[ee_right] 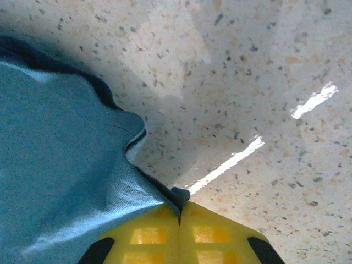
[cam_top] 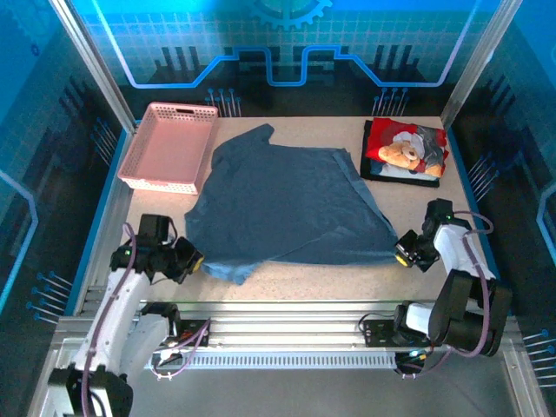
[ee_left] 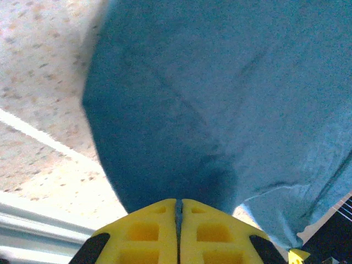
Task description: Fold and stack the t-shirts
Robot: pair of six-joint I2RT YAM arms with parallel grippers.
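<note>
left pincer (cam_top: 196,261) clamped on soft slate-blue shirt (cam_top: 287,204) | right pincer (cam_top: 402,254) clamped on corner

Overhead view: moderately bright and evenly lit from above, with a heavy blue cast off the glowing enclosure walls (cam_top: 287,43), only faint soft shadows on the pale table (cam_top: 408,204), and the frame posts (cam_top: 91,65) leaning outward at the left and right edges through lens distortion. Left wrist view: soft throughout, the slate-blue shirt (ee_left: 220,82) dropping into deep shadow just ahead of the left gripper (ee_left: 178,206), and the bare tabletop at left washed out with a white glare streak. Right wrist view: the tabletop speckle is sharp, with two glare streaks at right and a faint shadow patch at far centre, while the right gripper (ee_right: 180,212) is blurred close to the lens.
</note>
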